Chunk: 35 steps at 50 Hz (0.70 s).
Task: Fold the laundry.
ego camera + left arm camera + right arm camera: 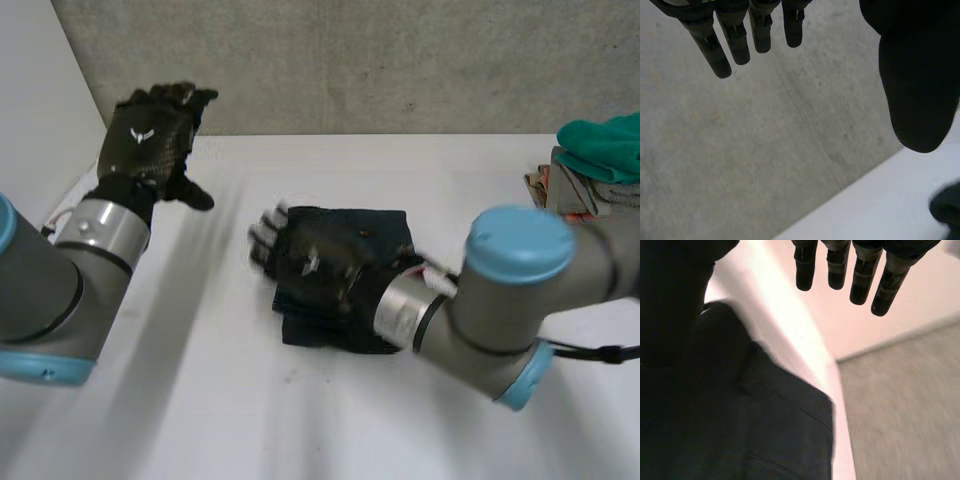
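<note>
The right hand (310, 262) is spread flat, fingers (860, 280) straight and gripping nothing. Under its palm lies the folded dark navy fabric garment (375, 232) on the white table (300, 420), its fingertips reaching past the garment's edge. Farther off, well apart from the garment, the left hand (150, 140) is raised, fingers straight, empty. A crumpled green cloth (605, 145) lies beyond the right arm's elbow.

We record a white table (300, 420), its top smooth and evenly lit. Behind its far edge stands a grey wall (380, 60), mottled like concrete. A white panel (40, 70) closes off the robot's left side. In the right wrist view a grey surface (900, 420) adjoins the table, possibly the same wall.
</note>
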Available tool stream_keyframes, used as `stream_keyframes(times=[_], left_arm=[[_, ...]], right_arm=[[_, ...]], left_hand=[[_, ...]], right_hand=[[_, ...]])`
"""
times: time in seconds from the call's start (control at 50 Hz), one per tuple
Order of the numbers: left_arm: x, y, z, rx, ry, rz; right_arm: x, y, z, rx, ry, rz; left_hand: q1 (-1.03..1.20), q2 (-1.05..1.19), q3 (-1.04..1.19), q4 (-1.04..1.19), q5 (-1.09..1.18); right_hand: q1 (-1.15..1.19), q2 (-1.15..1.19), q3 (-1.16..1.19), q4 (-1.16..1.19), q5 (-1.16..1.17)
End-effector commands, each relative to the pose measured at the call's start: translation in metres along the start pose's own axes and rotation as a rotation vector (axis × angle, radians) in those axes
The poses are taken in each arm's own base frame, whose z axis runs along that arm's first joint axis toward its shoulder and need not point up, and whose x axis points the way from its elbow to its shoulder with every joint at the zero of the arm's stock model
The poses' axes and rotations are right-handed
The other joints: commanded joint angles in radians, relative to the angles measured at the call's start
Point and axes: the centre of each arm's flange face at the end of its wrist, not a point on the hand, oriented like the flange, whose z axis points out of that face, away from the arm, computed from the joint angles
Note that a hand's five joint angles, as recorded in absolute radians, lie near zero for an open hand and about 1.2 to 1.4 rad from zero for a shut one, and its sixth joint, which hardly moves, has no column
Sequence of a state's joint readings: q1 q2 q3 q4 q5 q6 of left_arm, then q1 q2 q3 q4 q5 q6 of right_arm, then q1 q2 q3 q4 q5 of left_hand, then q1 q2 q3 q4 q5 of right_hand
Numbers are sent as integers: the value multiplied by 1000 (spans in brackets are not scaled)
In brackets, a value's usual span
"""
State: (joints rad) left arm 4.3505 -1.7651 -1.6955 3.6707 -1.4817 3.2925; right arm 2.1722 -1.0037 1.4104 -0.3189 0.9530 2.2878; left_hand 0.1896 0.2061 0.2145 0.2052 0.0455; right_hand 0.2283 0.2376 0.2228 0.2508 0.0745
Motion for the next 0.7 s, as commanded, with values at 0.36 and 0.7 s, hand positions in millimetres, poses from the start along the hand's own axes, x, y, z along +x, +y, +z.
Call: stream_keyframes(times=[0.36, 0.7], left_arm=[[118, 79, 32, -378, 273, -85], [112, 112, 23, -490, 239, 195]], right_arm=[[102, 93, -36, -415, 504, 918], [44, 129, -13, -615, 382, 737]], left_hand=[[33, 16, 8, 17, 2], [33, 16, 8, 17, 2]], right_hand=[[-54, -63, -48, -76, -75], [-54, -63, -48, -76, -75]])
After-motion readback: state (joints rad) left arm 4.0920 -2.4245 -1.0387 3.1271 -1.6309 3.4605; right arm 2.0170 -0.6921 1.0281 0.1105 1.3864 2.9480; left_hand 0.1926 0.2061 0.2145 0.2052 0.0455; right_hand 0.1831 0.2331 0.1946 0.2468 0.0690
